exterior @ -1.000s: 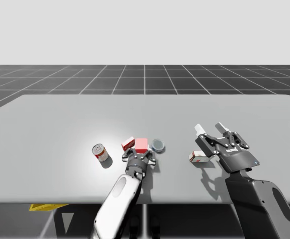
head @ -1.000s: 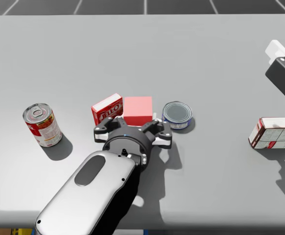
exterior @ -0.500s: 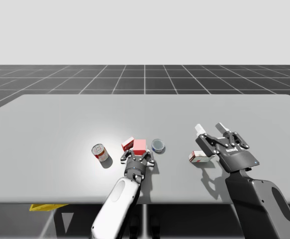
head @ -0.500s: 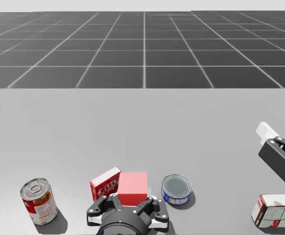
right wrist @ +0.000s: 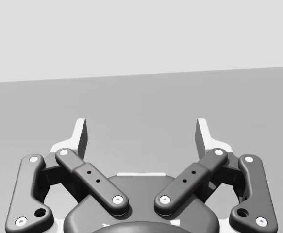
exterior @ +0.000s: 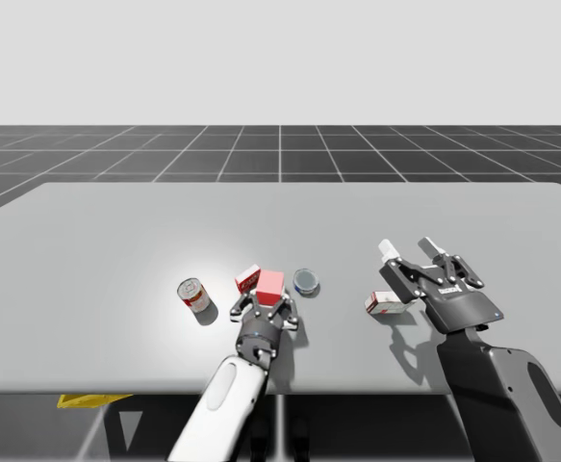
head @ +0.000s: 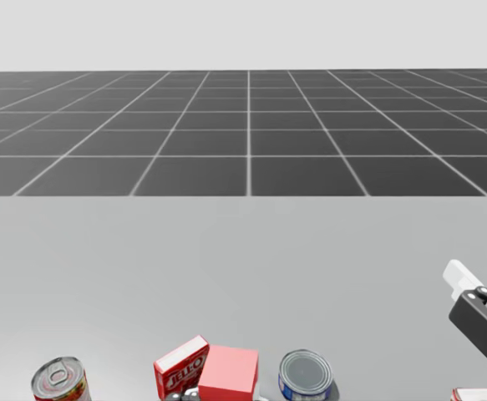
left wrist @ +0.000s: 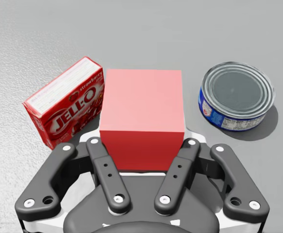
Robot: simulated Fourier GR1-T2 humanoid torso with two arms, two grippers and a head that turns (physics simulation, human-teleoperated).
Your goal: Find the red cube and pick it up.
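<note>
The red cube sits between the two fingers of my left gripper, which is shut on it from both sides. In the high view the red cube is slightly tilted at the table's centre front, with my left gripper just in front of it. In the head view the red cube shows at the bottom edge. My right gripper hovers open and empty at the right, and my right gripper has only bare table ahead of it.
A red box touches the cube's left side and a flat blue tin lies to its right. A red-and-white can stands further left. A small white-and-red box lies under my right gripper. The table stretches far behind.
My head has turned upward, so the objects sank to the bottom of the head view. My left arm drew back slightly with the cube still held. The right arm stayed still.
</note>
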